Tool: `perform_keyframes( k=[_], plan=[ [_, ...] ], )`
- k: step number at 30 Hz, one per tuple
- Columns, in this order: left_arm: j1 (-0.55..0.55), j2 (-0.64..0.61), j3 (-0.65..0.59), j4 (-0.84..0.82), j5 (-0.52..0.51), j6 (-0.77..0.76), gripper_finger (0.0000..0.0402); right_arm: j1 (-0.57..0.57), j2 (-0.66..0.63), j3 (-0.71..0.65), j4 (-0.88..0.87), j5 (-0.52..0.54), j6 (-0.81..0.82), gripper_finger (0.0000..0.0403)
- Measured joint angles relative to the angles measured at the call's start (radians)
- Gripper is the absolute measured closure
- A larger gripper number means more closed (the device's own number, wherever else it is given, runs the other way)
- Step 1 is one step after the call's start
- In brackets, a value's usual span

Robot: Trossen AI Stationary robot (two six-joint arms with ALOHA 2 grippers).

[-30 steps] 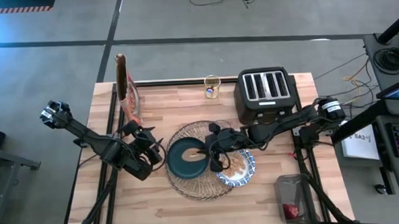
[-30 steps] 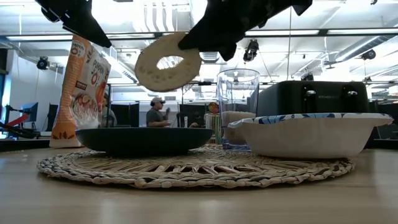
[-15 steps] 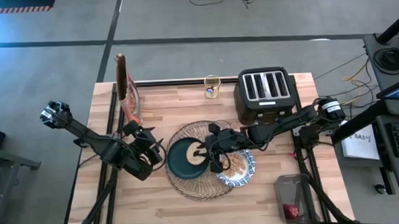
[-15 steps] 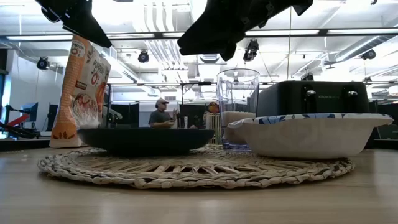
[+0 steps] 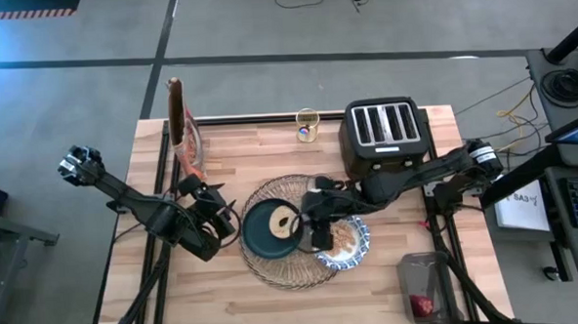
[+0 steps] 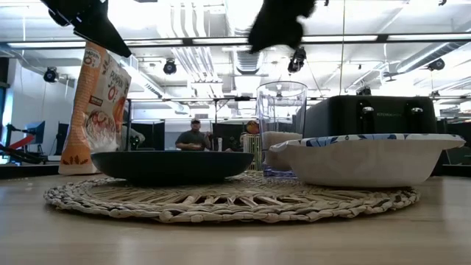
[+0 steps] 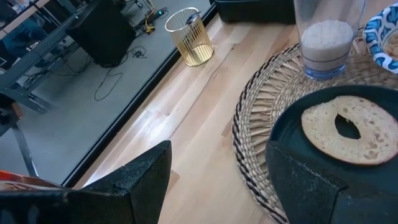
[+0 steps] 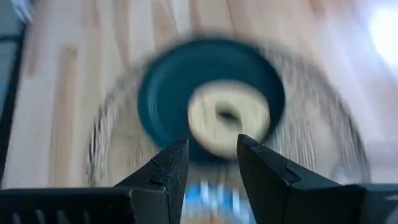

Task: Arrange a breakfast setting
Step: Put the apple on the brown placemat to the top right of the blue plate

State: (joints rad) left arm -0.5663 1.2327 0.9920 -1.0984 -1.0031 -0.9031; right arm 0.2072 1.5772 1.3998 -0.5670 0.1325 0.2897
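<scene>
**Bread ring on the plate**

The toasted bread ring (image 5: 286, 222) lay flat in the dark teal plate (image 5: 263, 231), which sat on the wicker placemat (image 5: 274, 267). Beside the plate, the patterned bowl (image 5: 348, 249) held pale cereal, and the clear glass (image 7: 328, 38) beyond the plate held a whitish fill. The low view hid the ring behind the plate's rim; the left wrist view showed it plainly. The right gripper (image 8: 212, 162) hung over the plate, fingers parted and empty. The left gripper (image 5: 216, 216) waited beside the plate, fingers spread.
</scene>
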Motion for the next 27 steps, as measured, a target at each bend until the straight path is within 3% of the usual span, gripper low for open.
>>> perform_keyframes(
  k=[5,9,15,23,27],
  plan=[
    [0.0,0.0,0.0,-0.009,0.0,0.0,0.0159,0.041,0.0,0.068,-0.326,-0.001,0.271,0.0267],
    [0.0,-0.004,0.0,-0.019,0.001,0.0,0.0159,0.096,0.0,0.086,-0.491,-0.012,0.515,0.0254],
    [0.0,-0.007,0.0,-0.027,0.023,-0.004,0.0159,0.198,-0.003,0.084,-0.749,-0.153,0.928,0.0223],
    [0.0,-0.007,0.0,-0.122,0.08,0.0,0.0159,0.363,-0.002,0.084,-0.781,-0.401,1.35,0.0184],
    [0.0,-0.008,0.0,-0.155,0.066,0.001,0.0159,0.45,0.0,0.083,-0.78,-0.46,1.526,0.017]
  ],
)
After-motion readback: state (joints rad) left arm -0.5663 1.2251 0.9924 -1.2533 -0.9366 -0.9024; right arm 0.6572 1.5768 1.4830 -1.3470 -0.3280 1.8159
